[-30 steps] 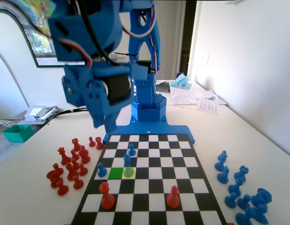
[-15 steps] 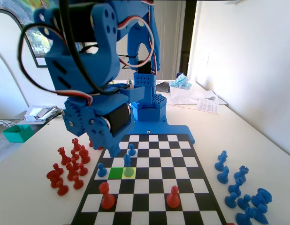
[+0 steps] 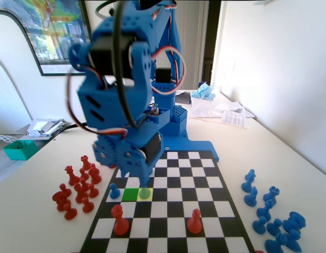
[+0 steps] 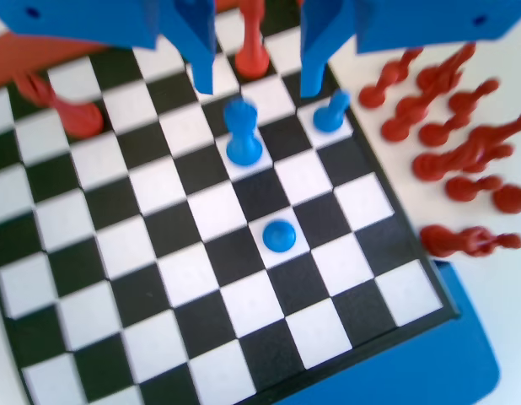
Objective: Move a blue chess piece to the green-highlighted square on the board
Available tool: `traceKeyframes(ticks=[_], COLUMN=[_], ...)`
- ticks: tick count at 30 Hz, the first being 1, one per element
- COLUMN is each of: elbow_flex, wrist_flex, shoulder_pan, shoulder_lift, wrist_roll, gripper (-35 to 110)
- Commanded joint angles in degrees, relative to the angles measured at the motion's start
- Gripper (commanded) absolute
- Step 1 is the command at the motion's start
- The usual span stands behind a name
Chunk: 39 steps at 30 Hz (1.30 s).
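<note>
In the fixed view my gripper [image 3: 141, 183] hangs low over the board [image 3: 173, 211], right above the yellow square [image 3: 146, 194]. A blue chess piece [image 3: 145, 193] stands on that square, mostly covered by the jaws. The green-highlighted square [image 3: 130, 194] lies bare just left of it. A second blue pawn [image 3: 114, 191] stands one square further left. In the wrist view my gripper [image 4: 259, 84] is open, with the blue chess piece [image 4: 242, 131] just below the gap between the jaws and untouched. Two other blue pawns [image 4: 332, 111] [image 4: 279, 234] stand nearby.
Two red pieces [image 3: 120, 220] [image 3: 194, 221] stand on the board's near rows in the fixed view. A cluster of red pieces [image 3: 78, 184] lies off the board's left edge, and several blue pieces [image 3: 271, 216] sit off its right edge. A green box [image 3: 18, 149] sits at far left.
The arm has swung down and toward the camera. The gripper went from higher up to low over the pawn on the yellow square. No piece has moved.
</note>
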Motion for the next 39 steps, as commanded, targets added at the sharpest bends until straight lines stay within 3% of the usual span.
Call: traceKeyframes(ticks=[1, 39], elbow_flex=[4.66, 4.66], wrist_flex=[-2.90, -7.03], shoulder_pan=[-0.26, -0.88], shoulder_lift=[5.89, 4.22], wrist_roll=[-1.23, -1.58], gripper=[17, 16])
